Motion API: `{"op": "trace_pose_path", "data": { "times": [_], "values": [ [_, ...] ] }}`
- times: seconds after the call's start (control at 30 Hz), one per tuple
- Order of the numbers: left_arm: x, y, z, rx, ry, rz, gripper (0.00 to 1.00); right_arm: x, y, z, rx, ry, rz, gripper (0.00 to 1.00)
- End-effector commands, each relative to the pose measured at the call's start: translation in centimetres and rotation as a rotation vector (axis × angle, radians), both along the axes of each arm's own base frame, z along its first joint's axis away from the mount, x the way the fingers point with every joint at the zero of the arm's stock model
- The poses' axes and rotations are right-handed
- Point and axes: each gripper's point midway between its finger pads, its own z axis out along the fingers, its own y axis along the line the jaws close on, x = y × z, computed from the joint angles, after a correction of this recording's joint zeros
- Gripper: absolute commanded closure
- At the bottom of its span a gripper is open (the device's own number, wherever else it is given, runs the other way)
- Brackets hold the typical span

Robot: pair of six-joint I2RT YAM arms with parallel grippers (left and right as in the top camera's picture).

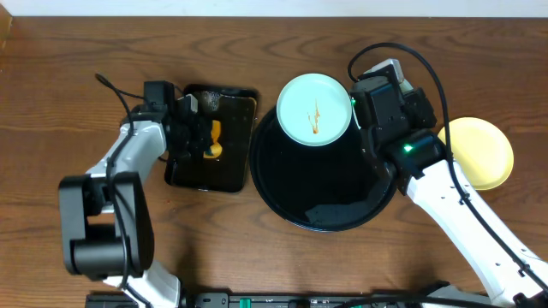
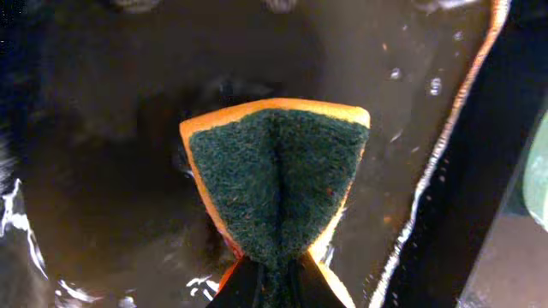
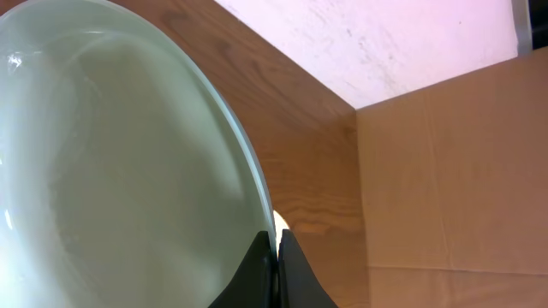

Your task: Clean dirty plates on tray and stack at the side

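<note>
Wide round glossy black tray [image 1: 282,180], raised rim. Over its far rim, small mint plate [image 1: 315,109], orange smear at centre; another plate pinched between closed fingers of right gripper [image 3: 276,239]. Right of tray, near it, pale yellow plate [image 1: 484,154], flat, left edge partly covered.

This looks like a robot test bench in a lab or workroom, not a real kitchen: a wood-grain table [image 1: 257,51] carries a round black tray [image 1: 291,184], with a robot arm [image 1: 128,158] left of that tray and a second robot arm [image 1: 467,210] right of it, both trailing cables. The dish props are few: a mint plate [image 1: 314,109] at the tray's far rim, a yellow plate [image 1: 484,152] to its right, another plate in the right arm's gripper, and a sponge [image 1: 214,141] over a wet rectangular tray [image 1: 227,162] to its left. Past the table's edge, away from the tray, are plain cardboard [image 3: 454,171] and a bare pale wall [image 3: 385,43].
</note>
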Motion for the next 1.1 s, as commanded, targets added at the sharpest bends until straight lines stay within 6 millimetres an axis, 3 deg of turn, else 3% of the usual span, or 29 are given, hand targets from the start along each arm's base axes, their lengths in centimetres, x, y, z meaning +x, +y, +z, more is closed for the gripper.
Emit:
{"op": "trace_pose_path", "data": {
  "times": [0.0,0.13,0.27,0.4,0.7,0.77,0.83,1.0,1.07],
  "values": [
    [0.3,0.1,1.2,0.026,-0.013,0.015,0.92,-0.2,-0.1,0.8,0.021,-0.047,-0.031,0.99],
    [-0.6,-0.6,-0.3,0.07,0.014,-0.037,0.92,-0.4,-0.3,0.6,0.054,-0.059,-0.058,0.99],
    [-1.4,0.1,-1.8,0.197,0.048,-0.04,0.92,-1.3,-0.7,-0.7,0.155,-0.057,-0.125,0.99],
    [-2.1,0.3,-2.4,0.264,0.065,-0.054,0.85,-2.1,-2.4,-2.5,0.285,-0.037,-0.235,0.99],
    [-2.3,-0.3,-2.4,0.264,0.067,-0.07,0.85,-3.0,-9.9,-5.2,0.556,-0.027,-0.531,0.99],
    [-2.3,-0.4,-2.4,0.26,0.067,-0.072,0.92,-3.3,-11.9,-5.7,0.609,-0.034,-0.6,0.99],
    [-2.3,-0.6,-2.4,0.25,0.064,-0.086,0.93,-3.8,-14.1,-6.0,0.646,-0.043,-0.661,0.99],
    [-2.7,-5.4,-1.0,0.02,-0.03,-0.351,0.93,-5.7,-19.2,-6.8,0.763,-0.071,-0.808,0.99],
    [-2.5,-5.7,-0.8,0.006,-0.045,-0.355,0.92,-6.4,-20.5,-7.3,0.808,-0.069,-0.85,0.99]
  ]
}}
